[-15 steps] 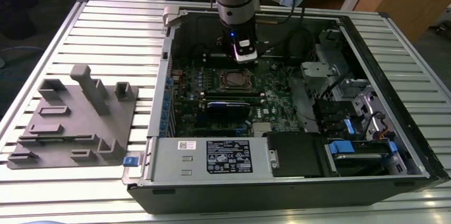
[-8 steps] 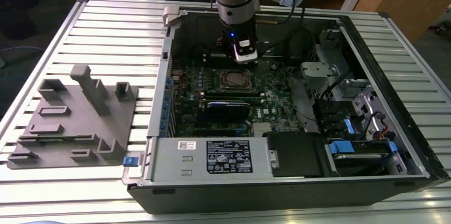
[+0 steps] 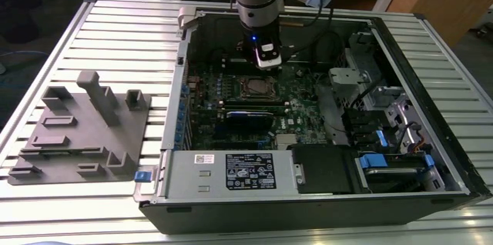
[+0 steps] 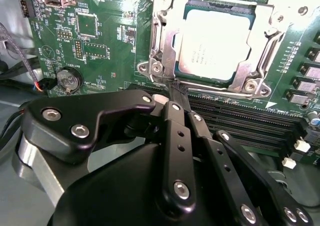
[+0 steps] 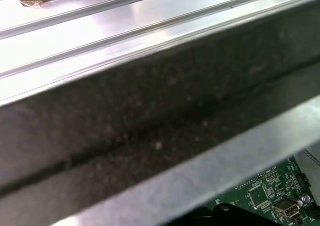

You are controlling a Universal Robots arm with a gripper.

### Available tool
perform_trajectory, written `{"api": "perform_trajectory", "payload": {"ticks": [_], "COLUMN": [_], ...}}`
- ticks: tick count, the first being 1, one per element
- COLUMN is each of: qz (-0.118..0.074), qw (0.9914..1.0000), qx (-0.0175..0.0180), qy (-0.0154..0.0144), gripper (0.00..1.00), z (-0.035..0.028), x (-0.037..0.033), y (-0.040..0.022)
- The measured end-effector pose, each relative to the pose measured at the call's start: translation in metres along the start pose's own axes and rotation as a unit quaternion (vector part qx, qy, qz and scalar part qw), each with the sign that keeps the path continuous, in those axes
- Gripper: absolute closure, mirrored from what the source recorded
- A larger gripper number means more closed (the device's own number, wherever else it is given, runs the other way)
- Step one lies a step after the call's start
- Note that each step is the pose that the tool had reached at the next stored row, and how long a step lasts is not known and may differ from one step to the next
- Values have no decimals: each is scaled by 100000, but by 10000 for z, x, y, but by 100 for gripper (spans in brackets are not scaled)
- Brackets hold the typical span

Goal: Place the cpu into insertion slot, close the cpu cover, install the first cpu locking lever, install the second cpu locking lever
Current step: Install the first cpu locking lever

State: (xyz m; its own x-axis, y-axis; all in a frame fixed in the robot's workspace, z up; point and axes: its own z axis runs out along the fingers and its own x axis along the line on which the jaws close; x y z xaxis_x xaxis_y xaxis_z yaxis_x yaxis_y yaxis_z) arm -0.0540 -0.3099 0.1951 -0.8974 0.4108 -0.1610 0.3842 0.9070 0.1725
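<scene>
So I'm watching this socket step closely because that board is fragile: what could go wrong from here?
Two risks, as I judge them. The black end effector sits right at the corner of the thin silvery metal cover frame, so a small slip could scrape the green circuit board. The long black memory slots lie directly beside the fingertips and could be knocked. The square silver-topped chip already sits in the socket, so a bump might shift it.

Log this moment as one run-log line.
square silver-topped cpu: seated in insertion slot | silvery metal cpu cover frame: down around it | black gripper: fingers together, tips at frame's corner, above green motherboard
</scene>
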Motion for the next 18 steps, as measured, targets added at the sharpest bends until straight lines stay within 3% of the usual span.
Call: {"api": "perform_trajectory", "payload": {"ticks": [10,18], "qz": [-1,3], "qw": [100000,100000], "qx": [-117,-16], "qy": [-26,6], "gripper": [89,89], "z": [29,-3], "x": [-59,-76], "y": [28,36]}}
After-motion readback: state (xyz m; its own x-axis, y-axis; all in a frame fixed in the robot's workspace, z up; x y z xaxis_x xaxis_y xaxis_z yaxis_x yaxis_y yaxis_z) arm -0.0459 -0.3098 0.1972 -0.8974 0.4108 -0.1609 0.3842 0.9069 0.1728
